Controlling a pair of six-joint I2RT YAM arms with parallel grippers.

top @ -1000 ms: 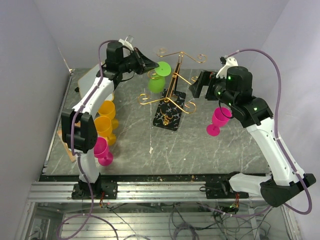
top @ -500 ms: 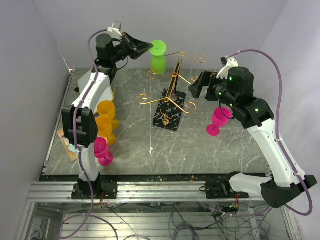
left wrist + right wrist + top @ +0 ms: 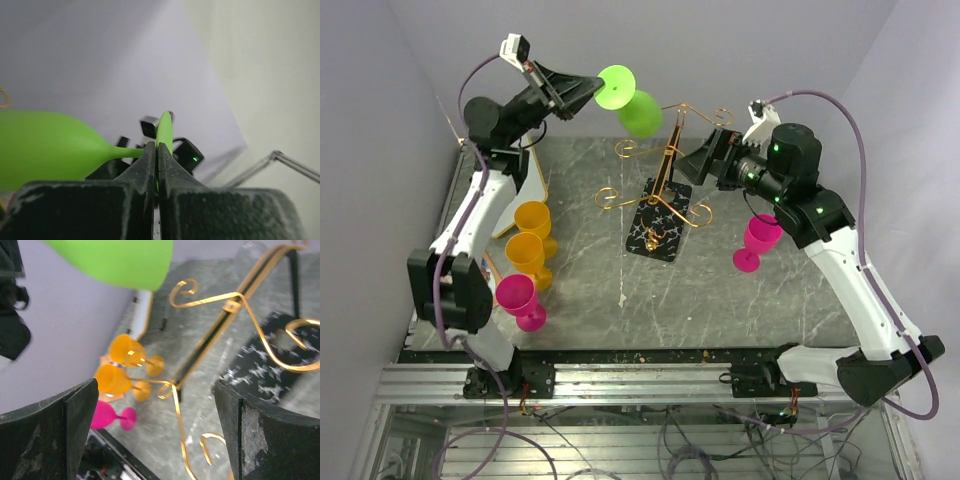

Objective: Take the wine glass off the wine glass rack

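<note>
Left gripper point(image 3: 592, 90) is pressed together on the flat round foot of the wine glass point(image 3: 638, 112), and the wrist view shows the disc edge-on between the black fingers. The glass is smooth, opaque lime-green plastic with a thin stem and a rounded bowl. It is held high by the far wall and tilted, with the bowl to the right and close above a gold scroll of the wine glass rack point(image 3: 665, 170) (hooked on none that I can see).

The rack is thin gold wire with curled ends on a dark post. Its black, white-veined rectangular base stands mid-table. The right gripper point(image 3: 705, 160) is spread wide beside the rack's far right arms, gripping nothing.

The grey veined table point(image 3: 720, 290) lies bare near the base. Two orange glasses point(image 3: 530, 235) and a magenta glass point(image 3: 518, 298) crowd its left edge, and another magenta glass point(image 3: 757, 240) stands to the right.
</note>
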